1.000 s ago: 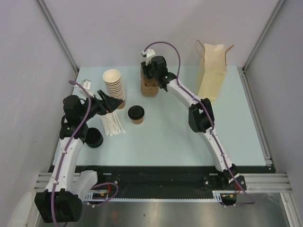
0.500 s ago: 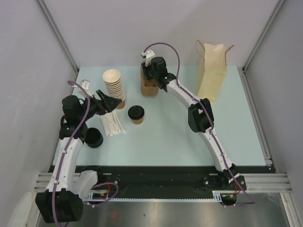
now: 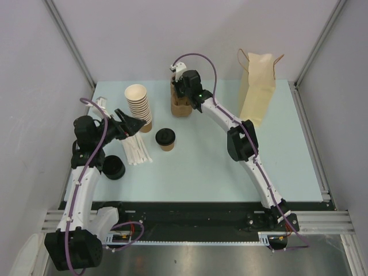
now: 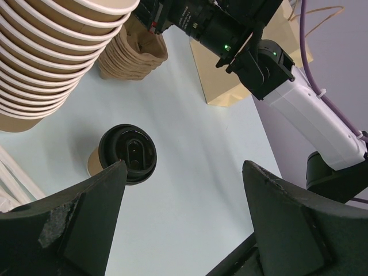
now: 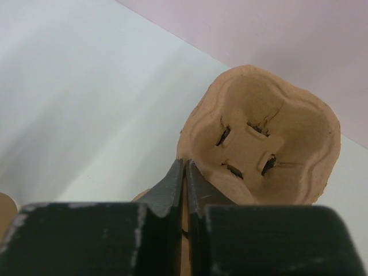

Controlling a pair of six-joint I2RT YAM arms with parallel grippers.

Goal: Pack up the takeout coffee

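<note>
right claw (image 5: 185, 172) has closed, pinching the pulp carrier (image 5: 259, 144) by its rim; left claw (image 4: 184, 172) gapes wide near the takeout coffee (image 4: 127, 152), lidded on the bench (image 3: 201, 167), still unpacked; paper bag (image 3: 257, 86) awaits.

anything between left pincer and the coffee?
No. The left wrist view shows only bare table between the open left pincer and the coffee; the top view agrees.
</note>
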